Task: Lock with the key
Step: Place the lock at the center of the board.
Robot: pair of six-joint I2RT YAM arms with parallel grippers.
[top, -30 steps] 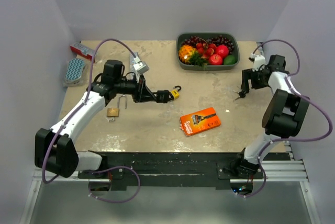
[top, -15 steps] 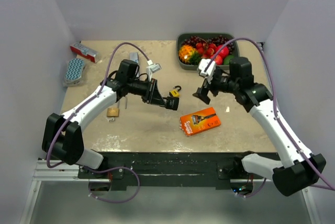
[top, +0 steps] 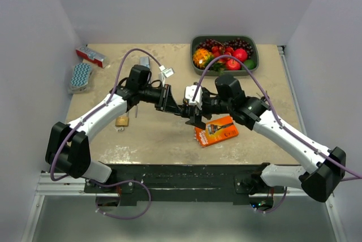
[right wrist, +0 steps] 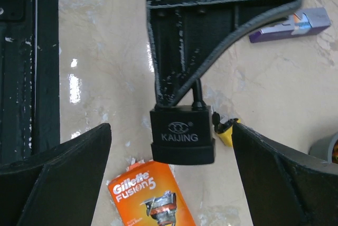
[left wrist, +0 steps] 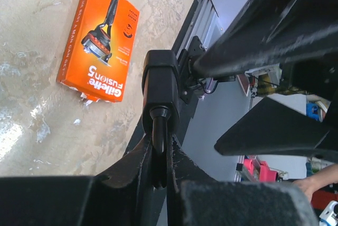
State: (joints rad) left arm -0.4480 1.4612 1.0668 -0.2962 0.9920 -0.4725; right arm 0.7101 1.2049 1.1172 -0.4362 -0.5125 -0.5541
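My left gripper is shut on the shackle of a black KAIJING padlock and holds it above the table; the lock sticks out sideways beyond its fingertips. The left wrist view shows the shackle pinched between the jaws and the lock body beyond them. My right gripper is open and empty. Its fingertips stand wide on either side of the padlock without touching it. Small silver keys show by the brass padlock at the left.
An orange Gillette razor box lies under the grippers. A yellow padlock lies just behind the black one. A brass padlock lies at the left. A fruit tray stands at the back, with small boxes at the far left.
My right arm has swung from the table's right side to the centre, and its open jaws now face the padlock. My left arm has carried the black padlock slightly to the right.
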